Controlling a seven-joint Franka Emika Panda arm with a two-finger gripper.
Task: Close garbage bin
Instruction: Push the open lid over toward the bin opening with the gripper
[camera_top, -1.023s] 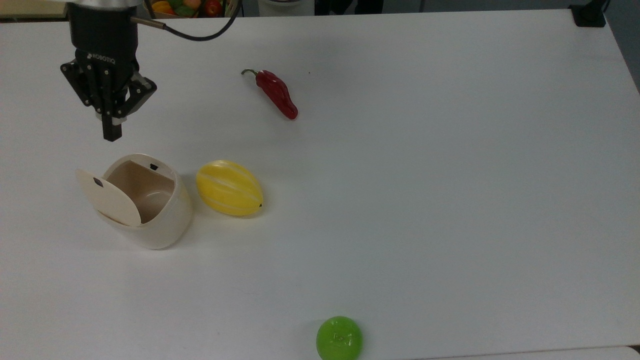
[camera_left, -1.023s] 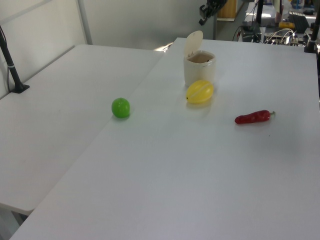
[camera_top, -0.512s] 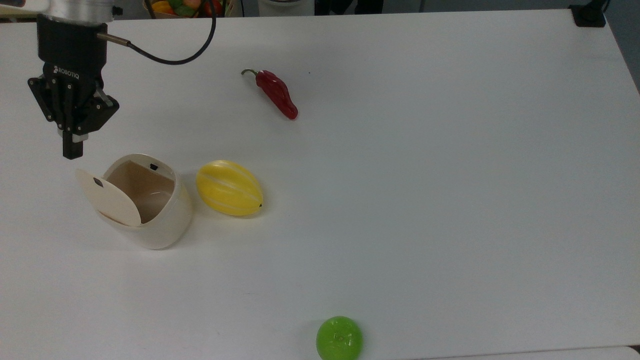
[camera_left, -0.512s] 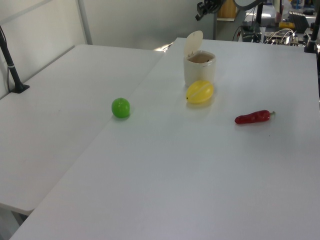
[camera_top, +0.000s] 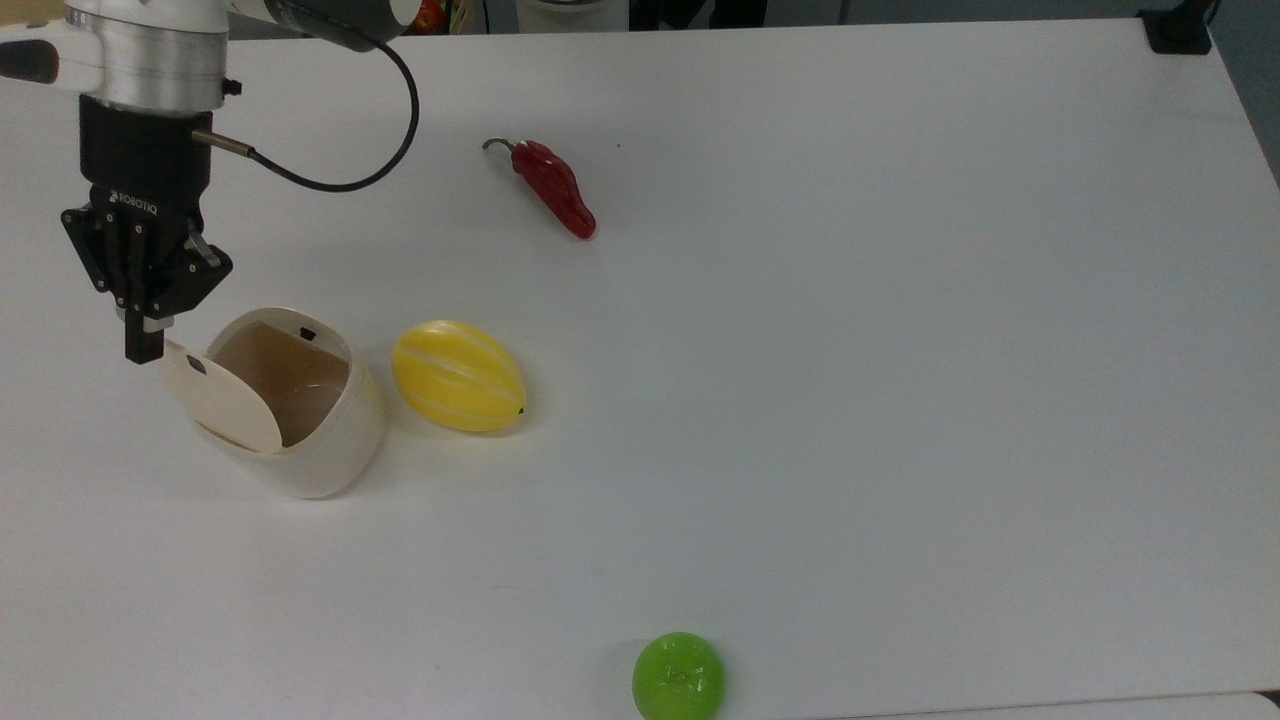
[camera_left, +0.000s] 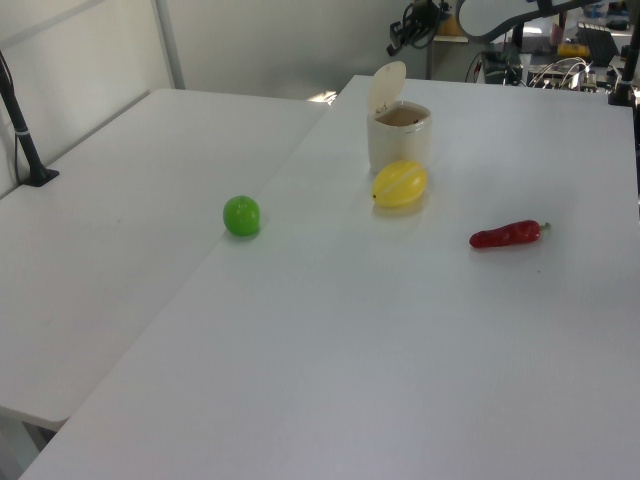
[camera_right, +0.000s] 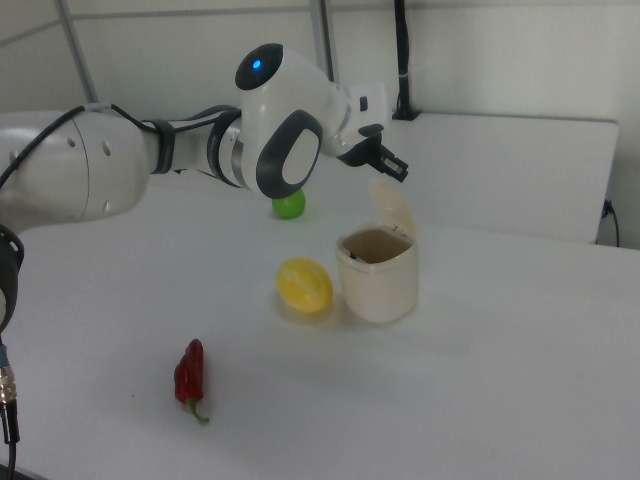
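Bin (camera_top: 300, 420), cream with a tan inside, sits beside the melon (camera_top: 458, 375), lid (camera_top: 222, 397) raised. Gripper (camera_top: 144, 350), fingers together and holding nothing, hangs at the lid's top edge, possibly touching; arm hides part of it.

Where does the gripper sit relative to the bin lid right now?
In the top view, the gripper is at the upper left, its tip beside the raised lid of the open bin.

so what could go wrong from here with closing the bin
The gripper sits right by the top edge of the upright lid. Pushing off-centre could slip past the lid, or tip or slide the light garbage bin. A sliding bin might bump the yellow melon right beside it.
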